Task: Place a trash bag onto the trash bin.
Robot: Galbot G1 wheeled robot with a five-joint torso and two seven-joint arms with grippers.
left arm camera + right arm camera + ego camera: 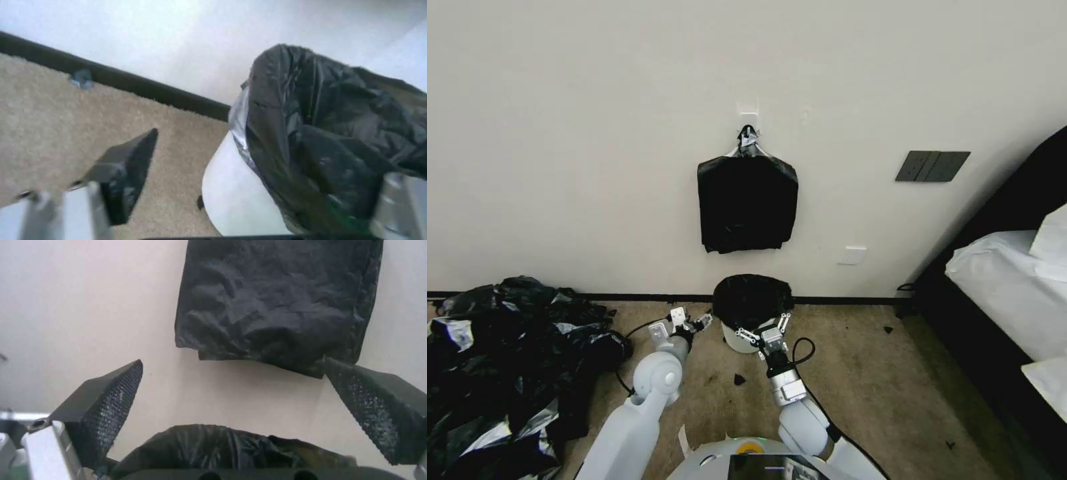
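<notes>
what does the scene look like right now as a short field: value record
bag: thin glossy black plastic trash bag draped over the bin's rim
bin: small round cream-white plastic trash bin on beige carpet by the wall
left gripper: open, beside the bin
right gripper: open, at the bin's front
wall: flat black bundle hanging above the bin

Right end effector (231, 400) fingers (104, 396) spread wide above the trash bag (222, 446), flat black bundle (276, 303) on the wall beyond.

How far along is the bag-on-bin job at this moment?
Mostly done: the trash bag sits in the trash bin, film folded over the rim. Both claws are open and hold nothing, left claw and right claw beside the bin. At most tidying remains.
</notes>
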